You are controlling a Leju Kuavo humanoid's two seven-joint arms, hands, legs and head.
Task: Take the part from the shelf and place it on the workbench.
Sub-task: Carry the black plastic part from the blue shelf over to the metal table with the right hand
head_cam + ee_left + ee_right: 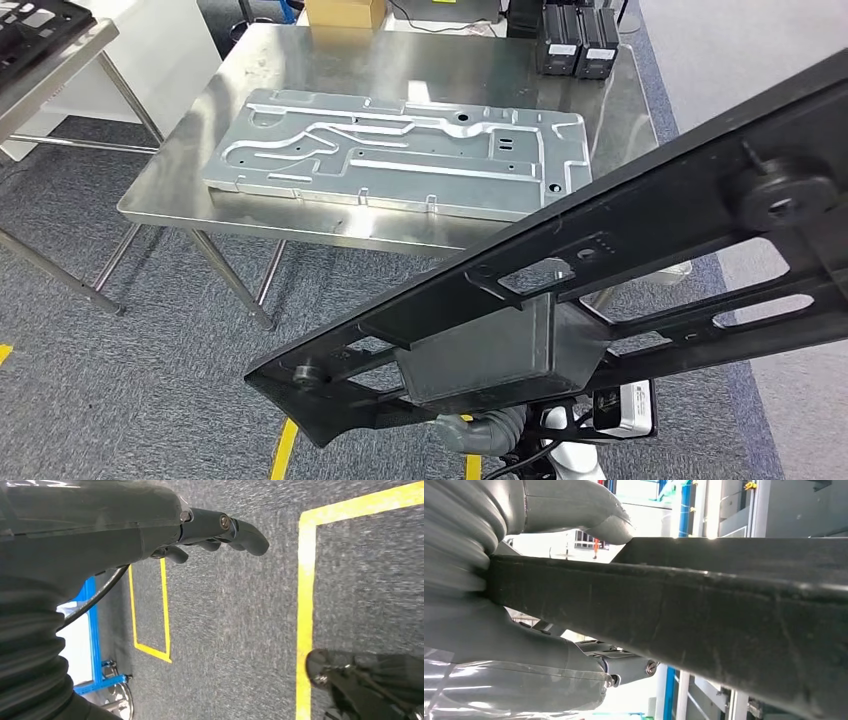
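- Black part (600, 300) up close, a long slotted frame with a boxy block under its middle, running tilted across the head view from low left to high right, in the air in front of the workbench (180, 170) and not on it.
- Left hand (215, 532), seen from its wrist camera, hangs over grey carpet (230, 630) with yellow floor lines (304, 605) — fingers reaching out loosely, nothing in them, so open rather than shut.
- Over on the steel workbench, a big silver stamped panel (400, 150) lies flat, taking up most of the top.
- Behind it, at the far edge, a cardboard box (345, 12), and further right two black boxes (578, 45) standing side by side.
- Right hand (549, 675) is clamped on the black part — thick thumb pressed on one face, fingers wrapped under the other, the bar's edge running straight out from the palm.
- Beyond that grip, blue and grey frame posts (684, 510) stand in the background, blurred.
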